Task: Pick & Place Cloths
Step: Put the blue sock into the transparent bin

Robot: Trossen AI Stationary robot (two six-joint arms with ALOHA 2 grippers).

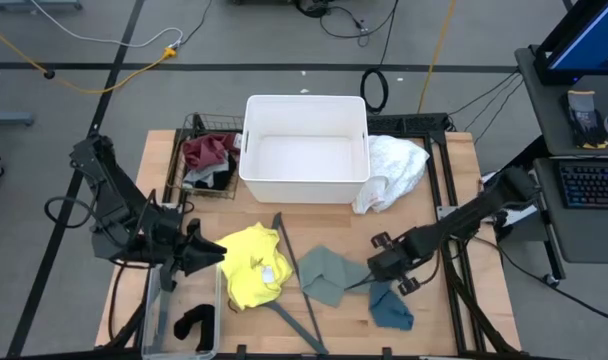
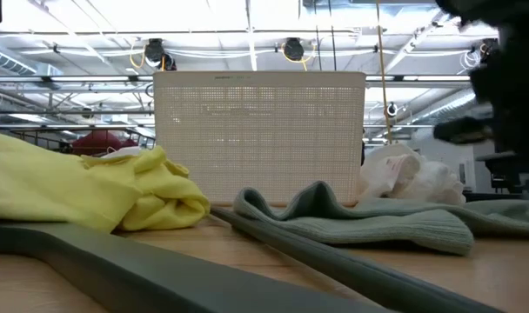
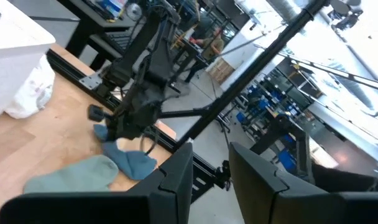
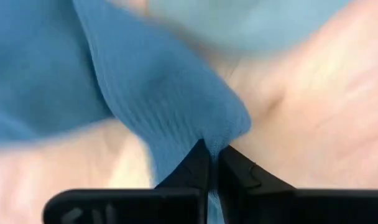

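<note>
My right gripper (image 1: pixel 372 280) is low over the table's near right part, shut on the teal cloth (image 1: pixel 391 306), which also shows in the left wrist view (image 3: pixel 132 163). The sage green cloth (image 1: pixel 328 272) lies just left of it, across the dark grey hanger (image 1: pixel 296 290). The yellow cloth (image 1: pixel 254 266) lies left of that. My left gripper (image 1: pixel 216 252) is open and empty high above the table. A white cloth (image 1: pixel 394 170) lies against the white bin (image 1: pixel 304 108). My right gripper pinches a raised fold at the teal cloth's far end (image 4: pixel 221 132) between its two fingertips (image 4: pixel 198 163). The arm slants down from the table's right side. The rest of the cloth (image 1: pixel 394 312) lies slack on the table.
A wire basket (image 1: pixel 196 128) left of the bin holds maroon, black and pale cloths. A clear box (image 1: pixel 154 318) at the near left holds a black cloth (image 1: pixel 196 324). The hanger runs from the table's middle to its near edge.
</note>
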